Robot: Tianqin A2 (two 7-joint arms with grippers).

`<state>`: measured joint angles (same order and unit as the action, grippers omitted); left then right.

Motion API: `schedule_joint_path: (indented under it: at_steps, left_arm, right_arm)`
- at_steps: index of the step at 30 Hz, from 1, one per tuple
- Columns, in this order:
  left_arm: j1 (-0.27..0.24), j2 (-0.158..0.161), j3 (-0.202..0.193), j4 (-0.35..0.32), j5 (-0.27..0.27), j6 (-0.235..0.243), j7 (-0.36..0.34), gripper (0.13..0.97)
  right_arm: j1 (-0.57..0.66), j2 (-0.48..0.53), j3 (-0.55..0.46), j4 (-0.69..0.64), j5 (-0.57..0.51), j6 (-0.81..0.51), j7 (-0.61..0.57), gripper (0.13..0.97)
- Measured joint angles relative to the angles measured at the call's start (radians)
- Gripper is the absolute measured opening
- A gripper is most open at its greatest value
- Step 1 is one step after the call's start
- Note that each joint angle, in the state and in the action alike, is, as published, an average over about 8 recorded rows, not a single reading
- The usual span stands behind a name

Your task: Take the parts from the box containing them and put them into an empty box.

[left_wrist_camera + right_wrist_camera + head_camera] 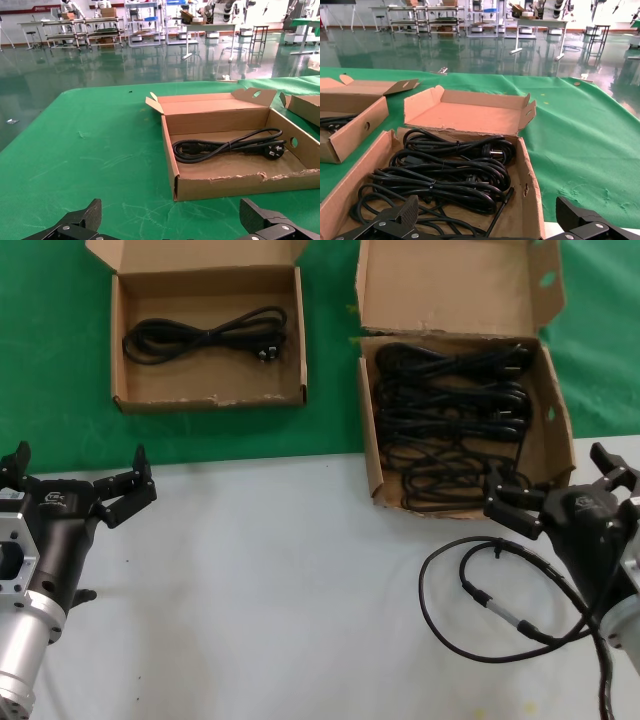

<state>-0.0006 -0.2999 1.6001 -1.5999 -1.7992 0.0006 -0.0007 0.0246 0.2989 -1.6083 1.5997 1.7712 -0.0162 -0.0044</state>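
— Where did we find the cords, and what edges mattered?

— The larger box [556,445] sat on the right, straddling the line where the green cloth [50,360] met the white tabletop [270,580]. Its tall lid flap stood open at the back, and the bundled power cords [450,415] lay heaped inside, filling most of the floor. One single cord [205,335] lay in the smaller shallow box [135,390] on the left, wholly on the green cloth, its front edge ragged. We saw a clear strip of cloth between the two boxes.

— And the arms?

— Our right gripper [560,495] hung at the larger box's near right corner, just over the front wall, jaws spread wide and empty; its wrist view looked forward at a slant over the cords. A thicker robot cable [480,600] curled on the white surface beside that arm. Our left gripper [80,485] waited over the white tabletop at the near left, well short of the smaller box, fingers [135,490] parted and holding nothing
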Motion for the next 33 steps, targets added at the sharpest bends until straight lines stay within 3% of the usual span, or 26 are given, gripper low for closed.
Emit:
schedule_joint_path:
  at_steps: [33]
  left_arm:
    - [0.0, 0.0, 0.0, 0.0, 0.0, 0.0, 0.0, 0.966]
  right_arm:
    - [0.0, 0.0, 0.0, 0.0, 0.0, 0.0, 0.0, 0.966]
